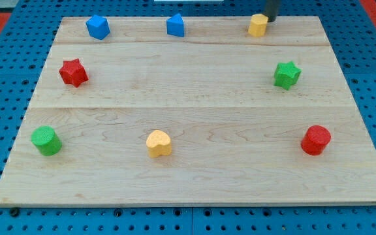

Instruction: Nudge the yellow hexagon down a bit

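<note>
The yellow hexagon [258, 25] sits near the board's top edge, right of centre. My tip [271, 19] is at the view's top, just up and to the right of the hexagon, touching or almost touching its upper right side. The rod runs out of view at the top.
The wooden board [194, 98] also holds two blue blocks [97, 27] [175, 25] along the top, a red star [73, 72] at left, a green star [286, 74] at right, a green cylinder [46, 141], a yellow heart-like block [158, 143] and a red cylinder [316, 140] along the bottom.
</note>
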### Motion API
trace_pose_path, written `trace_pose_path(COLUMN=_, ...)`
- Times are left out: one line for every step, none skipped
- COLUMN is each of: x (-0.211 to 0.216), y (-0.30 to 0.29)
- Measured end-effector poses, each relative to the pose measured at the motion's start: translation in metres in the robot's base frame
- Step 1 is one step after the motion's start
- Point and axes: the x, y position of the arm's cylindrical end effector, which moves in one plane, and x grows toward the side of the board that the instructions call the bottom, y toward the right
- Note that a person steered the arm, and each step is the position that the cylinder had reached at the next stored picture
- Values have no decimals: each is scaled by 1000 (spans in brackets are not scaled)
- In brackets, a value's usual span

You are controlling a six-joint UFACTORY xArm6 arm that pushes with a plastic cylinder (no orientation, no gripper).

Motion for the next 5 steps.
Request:
trace_pose_path(x=39, y=8)
trace_pose_path(x=16, y=15)
trace_pose_path(x=13, y=15)
trace_pose_path(x=1, y=9)
trace_pose_path(x=1, y=-48)
